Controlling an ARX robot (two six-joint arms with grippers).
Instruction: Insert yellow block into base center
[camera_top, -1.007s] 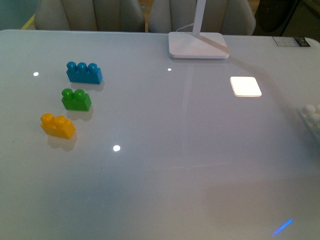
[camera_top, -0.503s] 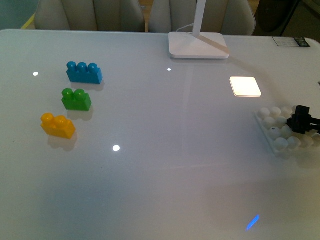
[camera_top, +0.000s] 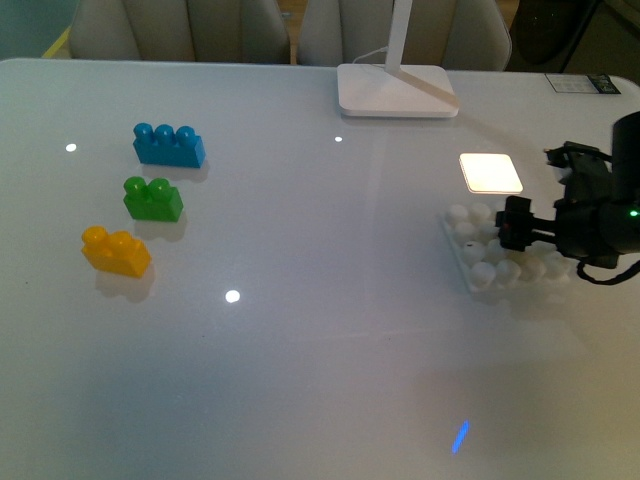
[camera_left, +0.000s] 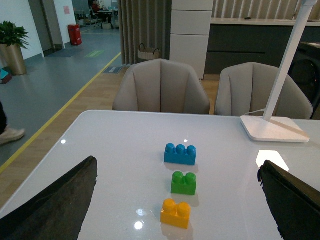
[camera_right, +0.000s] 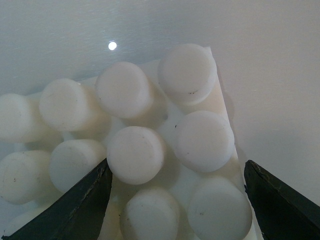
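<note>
Lying studs-up, yellow block (camera_top: 116, 250) (long axis far-left to near-right)

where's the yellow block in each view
Front view: the yellow block is at the far left of the table, nearest the robot in the row of bricks.
Left wrist view: it is closest to the camera in that row.
Right wrist view: not in it.
Shared landmark: the green brick directly beyond it.

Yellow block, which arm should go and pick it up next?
Left. The yellow block lies at the left of the table, straight ahead of the open left gripper in its wrist view. The right gripper is far across from it, closed on the base.
</note>
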